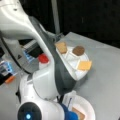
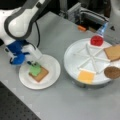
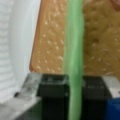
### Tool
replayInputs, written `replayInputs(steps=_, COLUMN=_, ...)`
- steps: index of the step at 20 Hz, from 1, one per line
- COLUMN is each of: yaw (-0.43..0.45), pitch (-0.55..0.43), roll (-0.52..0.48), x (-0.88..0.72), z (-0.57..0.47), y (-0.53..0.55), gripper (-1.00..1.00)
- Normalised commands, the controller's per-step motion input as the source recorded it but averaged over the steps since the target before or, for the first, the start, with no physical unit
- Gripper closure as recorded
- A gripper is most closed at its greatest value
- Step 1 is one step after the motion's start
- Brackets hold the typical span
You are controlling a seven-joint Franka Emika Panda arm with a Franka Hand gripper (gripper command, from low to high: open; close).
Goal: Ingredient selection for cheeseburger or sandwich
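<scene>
One bread square (image 2: 40,73) lies on the white paper plate (image 2: 53,72) near the counter's (image 2: 62,105) left front, and the green lettuce (image 2: 35,69) sits over the square's left part with the gripper (image 2: 33,63) right on it. In the wrist view the lettuce (image 3: 73,57) runs edge-on between the two dark fingers (image 3: 51,85), which are clenched on it, with the bread (image 3: 50,45) just beneath, so the piece is grasped while already at or touching the bread.

Four more ingredients wait in the white divided tray (image 2: 75,58) at the counter's right: the red tomato disc (image 2: 96,40) at the back, a second bread square (image 2: 113,52) at the right, the dark patty (image 2: 112,72) at the right front and the yellow cheese square (image 2: 86,76) at the front. In a front view the arm hides most of the plate, but the tray's bread (image 1: 61,47), patty (image 1: 78,50) and cheese (image 1: 85,65) show.

The risk here is in the letting go. The lettuce looks soft and thin, so it could cling to a finger and lift off the bread as the gripper rises. It also sits toward one side, so it may slide onto the bare plate. Any downward push could skid the bread across the smooth plate.
</scene>
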Motion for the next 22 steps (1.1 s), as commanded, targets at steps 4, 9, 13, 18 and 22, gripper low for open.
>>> replayInputs(steps=4, yaw=0.235, pitch=0.109, roll=0.126, x=0.18, z=0.01, y=-0.14, gripper=1.0)
replayInputs(steps=9, yaw=0.228, pitch=0.083, roll=0.101, x=0.15, z=-0.02, y=-0.16, gripper=1.0)
replayInputs(steps=13, yaw=0.219, pitch=0.059, roll=0.091, x=0.16, z=-0.05, y=-0.17, gripper=1.0)
replayInputs(steps=18, yaw=0.217, pitch=0.031, roll=0.084, x=0.16, z=-0.07, y=-0.18, gripper=1.0)
replayInputs(steps=22, yaw=0.218, pitch=0.022, roll=0.087, x=0.15, z=-0.06, y=-0.16, gripper=1.0)
